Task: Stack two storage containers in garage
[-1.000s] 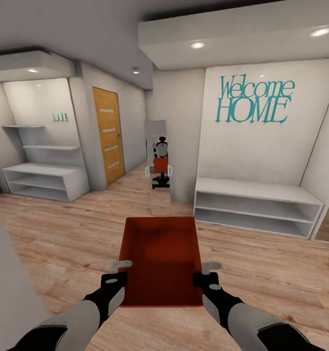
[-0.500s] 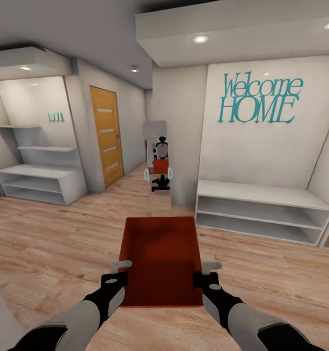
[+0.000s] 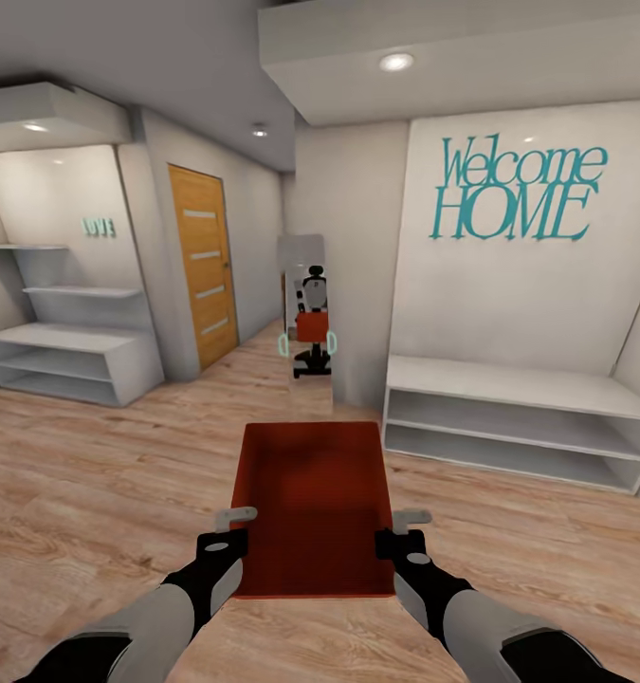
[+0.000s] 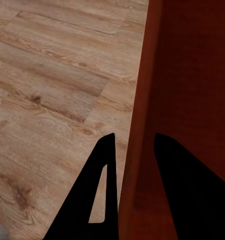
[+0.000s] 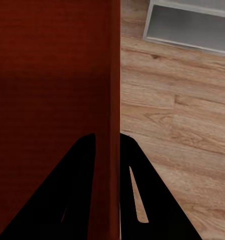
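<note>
I am carrying one bin in front of me, low in the middle of the frame, above the wood floor. My left pincer is clamped on the bin's left wall and my right pincer is clamped on its right wall. In each wrist view one finger sits inside the wall and one outside, so the wall is pinched between them. I hold it from both sides because the bin is wide and open on top, and two grips keep it level and stop it from swinging while I roll. I hold it out ahead of my body so it does not bump me. This is a hall, not the garage. A door of orange wood stands in the upper left. A tall mirror in the middle shows me with the bin. White shelves sit at the right under the "Welcome HOME" sign. I think the trip is only partly done, and this bin is not yet set down.
</note>
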